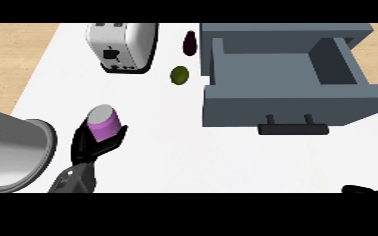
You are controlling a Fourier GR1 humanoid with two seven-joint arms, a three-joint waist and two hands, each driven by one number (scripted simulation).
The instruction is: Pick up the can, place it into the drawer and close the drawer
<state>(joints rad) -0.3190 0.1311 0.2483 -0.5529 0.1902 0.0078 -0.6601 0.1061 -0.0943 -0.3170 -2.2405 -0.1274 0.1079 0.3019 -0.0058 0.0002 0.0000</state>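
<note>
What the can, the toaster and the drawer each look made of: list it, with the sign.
The can: likely metal, from its pale grey top; the purple side looks smooth, painted or labelled.
The toaster: glossy white shell with bright highlights; polished metal or plastic.
The drawer: flat matte grey, no grain or shine; painted wood or metal, cannot tell.

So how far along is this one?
Done: the drawer stands open. In hand: the left hand is curled round the purple can, well left of the drawer. Left: carry the can over, put it in, push the drawer shut.
</note>
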